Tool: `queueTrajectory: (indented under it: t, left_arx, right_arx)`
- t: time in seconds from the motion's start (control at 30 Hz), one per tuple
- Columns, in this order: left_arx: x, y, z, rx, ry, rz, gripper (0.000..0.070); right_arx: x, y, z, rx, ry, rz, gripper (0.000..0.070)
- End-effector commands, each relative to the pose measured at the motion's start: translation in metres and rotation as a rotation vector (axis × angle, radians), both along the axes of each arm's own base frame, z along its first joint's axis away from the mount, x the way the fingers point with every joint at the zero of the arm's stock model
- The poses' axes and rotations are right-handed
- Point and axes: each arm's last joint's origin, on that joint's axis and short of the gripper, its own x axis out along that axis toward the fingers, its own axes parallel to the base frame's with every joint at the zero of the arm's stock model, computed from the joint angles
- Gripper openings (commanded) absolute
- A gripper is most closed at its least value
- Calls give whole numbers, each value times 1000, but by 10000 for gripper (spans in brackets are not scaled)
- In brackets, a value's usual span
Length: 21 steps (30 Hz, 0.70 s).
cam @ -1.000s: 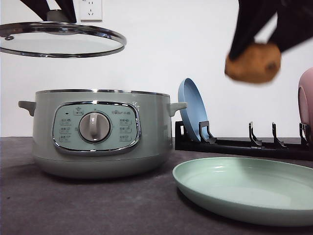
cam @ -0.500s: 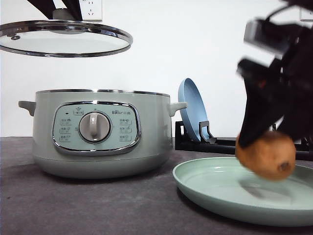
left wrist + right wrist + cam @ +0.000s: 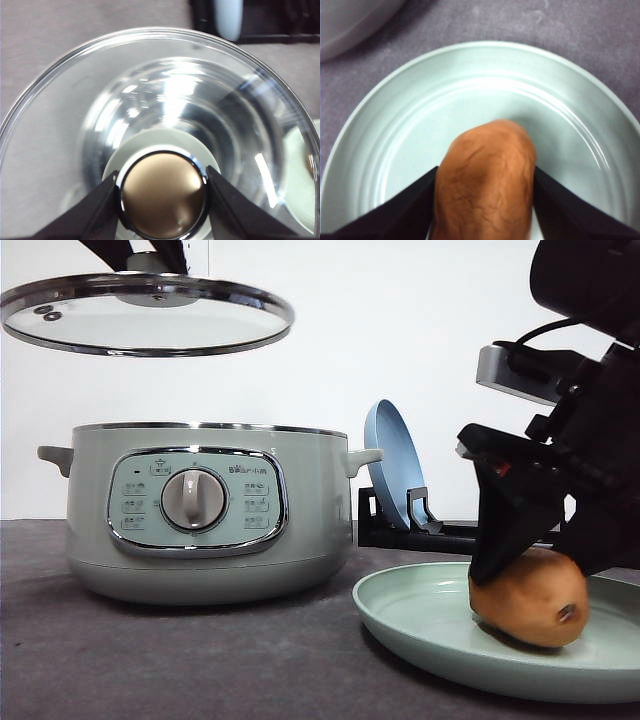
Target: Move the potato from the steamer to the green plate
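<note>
Right fingers [image 3: 527,575] closed around oval orange-brown potato [image 3: 529,597], set on pale mint-green plate [image 3: 420,625] for release. Left fingers [image 3: 162,197] clamped on glass lid knob [image 3: 163,194], lid held clear above sage-green steamer [image 3: 205,510].

Left claw [image 3: 162,200] clamps the round metallic knob [image 3: 163,194] at lower centre, one dark finger [image 3: 97,212] on each side. The glass lid [image 3: 60,85] spans the frame; grey surface [image 3: 75,25] shows through it. A dark rack [image 3: 280,20] crosses the upper right.
</note>
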Motion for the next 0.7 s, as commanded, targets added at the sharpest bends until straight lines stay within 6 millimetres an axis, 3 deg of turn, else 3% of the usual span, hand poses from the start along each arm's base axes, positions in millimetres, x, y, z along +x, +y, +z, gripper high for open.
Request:
queueTrajectory:
  t: [0.0, 0.17, 0.67]
  left_arx:
    - [-6, -2, 19, -39, -82, -19, 2]
    - [-5, -9, 15, -32, -65, -40, 2]
    - [25, -31, -15, -2, 2, -63, 2]
  right_arx:
    - [0, 2, -4, -5, 25, -6, 462]
    - [1, 2, 7, 10, -10, -12, 567]
    - [-13, -8, 94, 104, -230, -6, 568]
